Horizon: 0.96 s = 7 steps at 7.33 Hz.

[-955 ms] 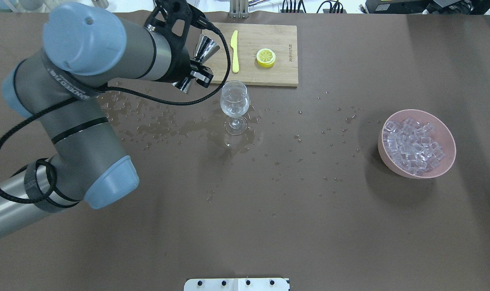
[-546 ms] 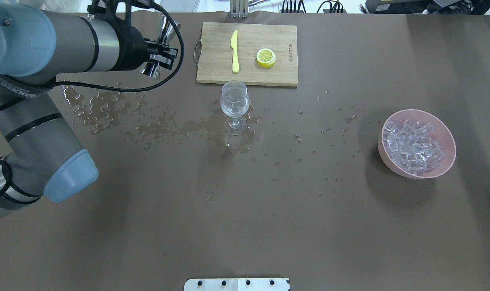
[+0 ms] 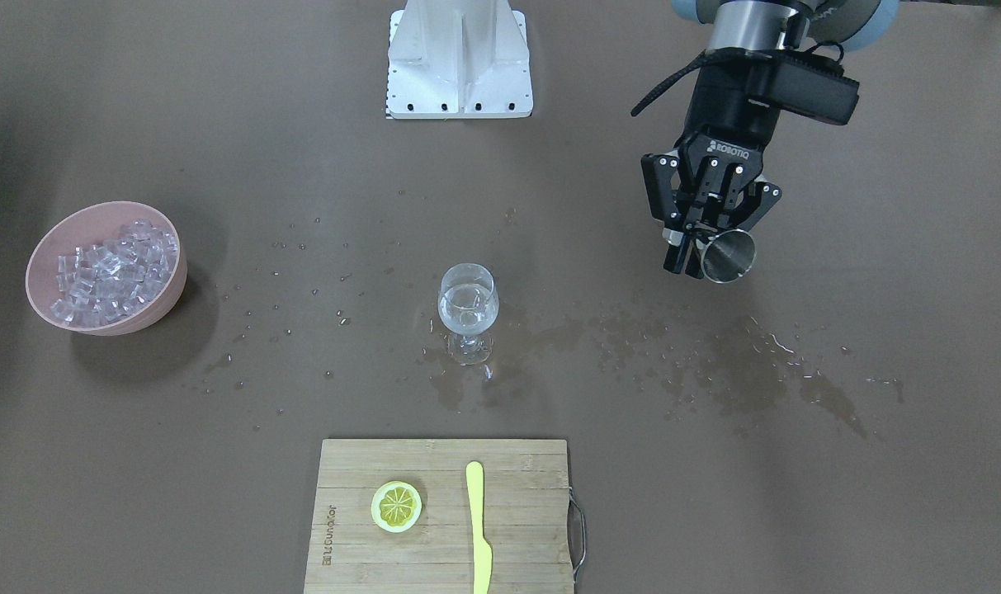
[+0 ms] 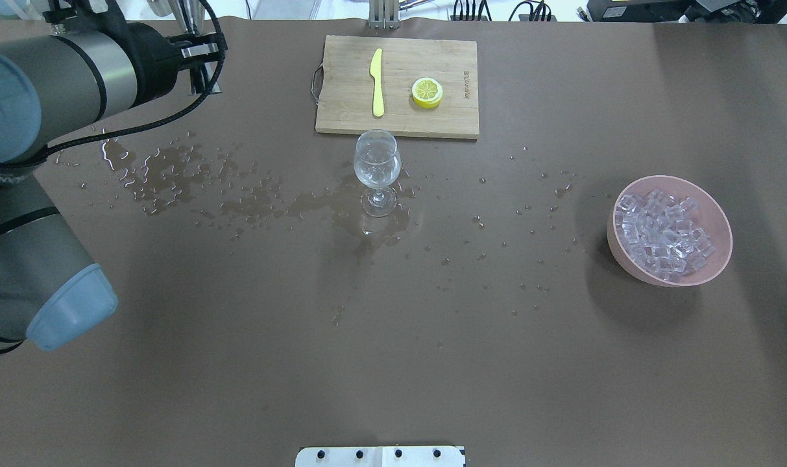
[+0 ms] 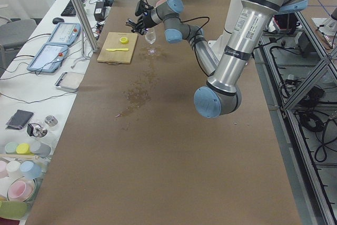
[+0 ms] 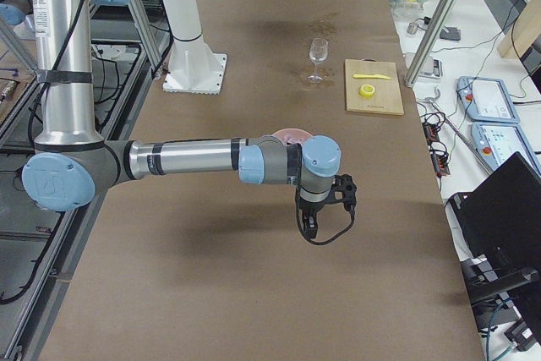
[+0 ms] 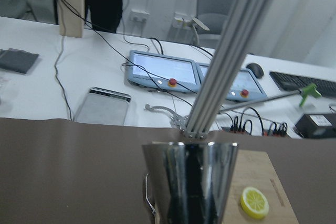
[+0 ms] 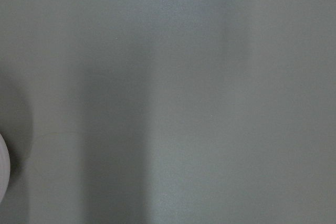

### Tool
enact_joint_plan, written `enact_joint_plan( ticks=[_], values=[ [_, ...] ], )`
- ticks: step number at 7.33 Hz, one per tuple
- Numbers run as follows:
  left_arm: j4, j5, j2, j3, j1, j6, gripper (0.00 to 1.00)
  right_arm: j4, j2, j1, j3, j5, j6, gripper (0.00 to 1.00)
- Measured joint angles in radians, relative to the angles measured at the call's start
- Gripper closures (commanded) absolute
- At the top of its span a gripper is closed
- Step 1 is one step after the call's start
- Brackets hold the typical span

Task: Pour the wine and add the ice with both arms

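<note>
The left claw is clamped on a steel measuring cup tipped sideways, likely emptied. The wine, a little clear liquid, sits in a stemmed glass well away from it across the wet bench. Farther beyond, the ice, glassy cubes, fills a pink bowl. The right claw hangs near that bowl, and I cannot tell its opening.

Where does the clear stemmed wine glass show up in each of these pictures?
Exterior front-facing: clear stemmed wine glass at centre, above the wooden cutting board.
Overhead exterior: glass upper centre, just below the board.
Exterior left: glass near top, right of the board.
Exterior right: glass near top, left of the board.
Left wrist-mounted: absent.
Right wrist-mounted: absent.
Shared landmark: the board.
</note>
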Motion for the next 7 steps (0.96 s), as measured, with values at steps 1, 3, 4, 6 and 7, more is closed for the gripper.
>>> enact_joint_plan(
  ticks=[1, 3, 4, 6, 7],
  values=[
    [0.003, 0.138, 0.034, -0.004, 0.029, -0.086, 1.0, 0.0, 0.001, 0.0, 0.001, 0.0, 0.0, 0.0],
    [0.078, 0.432, 0.093, -0.003, 0.093, -0.222, 1.0, 0.002, 0.002, 0.0, 0.002, 0.0, 0.0, 0.0],
    [0.161, 0.529, 0.11, -0.003, 0.106, -0.291, 1.0, 0.015, 0.001, -0.001, 0.001, 0.0, 0.0, 0.0],
    [0.356, 0.637, 0.148, 0.004, 0.113, -0.426, 1.0, 0.106, -0.018, 0.0, -0.012, 0.0, 0.001, 0.0],
    [0.41, 0.655, 0.177, 0.02, 0.113, -0.474, 1.0, 0.135, -0.024, 0.0, -0.015, -0.002, -0.002, 0.0]
  ],
)
